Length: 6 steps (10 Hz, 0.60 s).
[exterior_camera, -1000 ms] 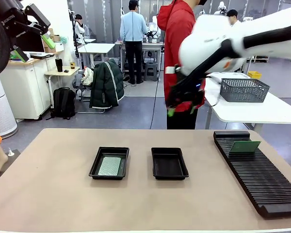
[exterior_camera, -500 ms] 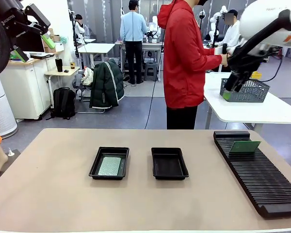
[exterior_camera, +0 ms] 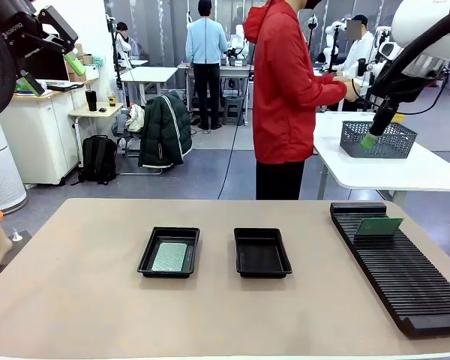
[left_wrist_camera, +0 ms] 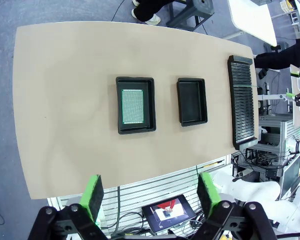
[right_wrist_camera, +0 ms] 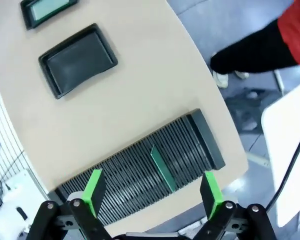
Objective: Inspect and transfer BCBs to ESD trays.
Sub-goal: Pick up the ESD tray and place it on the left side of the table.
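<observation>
A thin green BCB [exterior_camera: 170,256] lies flat in the left ESD tray [exterior_camera: 146,259], shallow black plastic with a flared rim, beside its bare twin tray [exterior_camera: 262,253]; a second BCB [exterior_camera: 379,226] stands on edge in the ribbed black rack [exterior_camera: 405,289]. Above the matte tan table [exterior_camera: 75,285], the left gripper [left_wrist_camera: 150,176] and right gripper [right_wrist_camera: 152,174] hang with jaws apart, holding nothing, a person [exterior_camera: 285,90] in red beyond.

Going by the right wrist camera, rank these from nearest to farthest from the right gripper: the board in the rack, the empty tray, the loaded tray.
1. The green board, upright in the slotted rack, just ahead of the open right gripper.
2. The empty ESD tray, farther up, toward picture left.
3. The ESD tray holding a board, at the top left edge.
</observation>
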### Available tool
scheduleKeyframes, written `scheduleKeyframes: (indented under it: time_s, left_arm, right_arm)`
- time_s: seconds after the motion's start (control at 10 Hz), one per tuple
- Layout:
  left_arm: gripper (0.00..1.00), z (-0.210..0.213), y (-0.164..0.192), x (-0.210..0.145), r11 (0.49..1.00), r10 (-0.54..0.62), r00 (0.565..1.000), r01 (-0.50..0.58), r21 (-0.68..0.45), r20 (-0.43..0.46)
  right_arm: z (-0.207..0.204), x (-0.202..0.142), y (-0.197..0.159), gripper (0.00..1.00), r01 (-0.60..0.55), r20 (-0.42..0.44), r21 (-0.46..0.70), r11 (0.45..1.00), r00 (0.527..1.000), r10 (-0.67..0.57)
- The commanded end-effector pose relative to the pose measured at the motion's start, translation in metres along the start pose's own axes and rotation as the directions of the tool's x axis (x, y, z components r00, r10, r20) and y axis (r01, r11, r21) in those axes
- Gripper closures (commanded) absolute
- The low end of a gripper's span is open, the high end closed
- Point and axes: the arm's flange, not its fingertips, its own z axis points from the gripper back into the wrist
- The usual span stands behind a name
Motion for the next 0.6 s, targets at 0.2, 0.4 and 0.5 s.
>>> scheduleKeyframes:
  time_s: [0.2,0.4,0.5]
  left_arm:
    - [0.0,-0.001,0.002,-0.001,1.0,0.0,1.0,0.0,-0.006,0.002]
    - [0.0,-0.001,0.002,-0.001,1.0,0.0,1.0,0.0,-0.006,0.002]
    - [0.0,-0.001,0.002,-0.001,1.0,0.0,1.0,0.0,-0.006,0.002]
  right_arm:
    - [0.02,-0.026,-0.014,0.0,-0.243,0.047,0.107,0.964,0.97,0.239]
    - [0.026,-0.039,-0.014,0.0,-0.382,0.024,0.06,0.922,0.924,0.381]
    - [0.028,-0.044,-0.015,0.0,-0.417,0.02,0.044,0.908,0.909,0.416]
